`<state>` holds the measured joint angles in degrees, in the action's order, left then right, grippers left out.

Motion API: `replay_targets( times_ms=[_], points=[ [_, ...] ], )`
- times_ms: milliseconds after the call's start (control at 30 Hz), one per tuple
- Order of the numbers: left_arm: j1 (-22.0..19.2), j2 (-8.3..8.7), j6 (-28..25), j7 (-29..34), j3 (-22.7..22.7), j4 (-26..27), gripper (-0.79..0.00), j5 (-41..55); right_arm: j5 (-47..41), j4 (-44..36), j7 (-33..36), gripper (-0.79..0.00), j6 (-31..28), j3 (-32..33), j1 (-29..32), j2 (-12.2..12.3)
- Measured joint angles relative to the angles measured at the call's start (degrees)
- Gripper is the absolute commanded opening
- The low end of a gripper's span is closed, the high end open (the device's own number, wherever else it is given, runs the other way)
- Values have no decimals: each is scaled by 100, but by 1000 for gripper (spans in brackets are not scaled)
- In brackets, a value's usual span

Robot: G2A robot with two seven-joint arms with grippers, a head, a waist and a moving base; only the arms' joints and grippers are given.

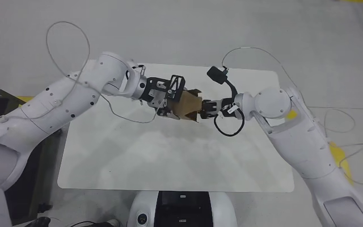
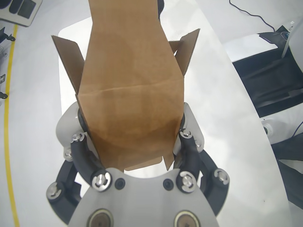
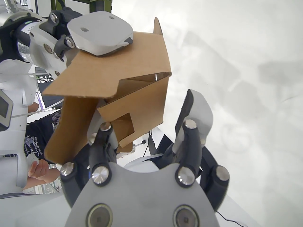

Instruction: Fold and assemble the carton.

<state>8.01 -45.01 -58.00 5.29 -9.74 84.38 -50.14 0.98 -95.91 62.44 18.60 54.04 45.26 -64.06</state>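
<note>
**Carton held off the bench by the left pincer, end flaps not yet closed.**

Your left pincer (image 2: pixel 130 128) is clamped across the body of the brown carton (image 2: pixel 132 83), holding it above the white bench (image 1: pixel 170 159). Beyond its fingertips the two side flaps (image 2: pixel 67 60) splay outward and the long tuck flap (image 2: pixel 122 12) sticks straight ahead. At that open end sits your right pincer (image 3: pixel 146 112), jaws apart. One finger is tucked behind a flap and the other stands clear just beside the carton wall, so it grips nothing. I judge you're at the flap-folding step: body opened up, end unclosed. The next move calls for pressing the side flaps inward, then bending the tuck flap over them, while the left pincer braces against the push.
</note>
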Motion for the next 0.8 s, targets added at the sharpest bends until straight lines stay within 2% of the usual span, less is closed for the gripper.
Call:
replay_targets(
  times_ms=[167, 300, 633, 767, 800],
  points=[
    [-15, 81, 0, -190, 0, -179, -557, 110, -215, 42, -95, 0, 35, 154, 64, 13],
    [-8, 187, 0, -565, 0, -296, -622, 149, -462, 60, -213, 0, 6, 382, 188, 40],
    [140, 497, 0, -2340, 0, -351, -637, -137, -1802, 215, -623, 0, -598, 948, 651, 43],
    [207, 560, 0, -2844, 0, -344, -646, -357, -2064, 238, -570, -46, -815, 924, 690, 25],
    [217, 569, 0, -2963, 0, -343, -643, -391, -2084, 240, -564, -83, -842, 908, 692, 21]
  ],
)
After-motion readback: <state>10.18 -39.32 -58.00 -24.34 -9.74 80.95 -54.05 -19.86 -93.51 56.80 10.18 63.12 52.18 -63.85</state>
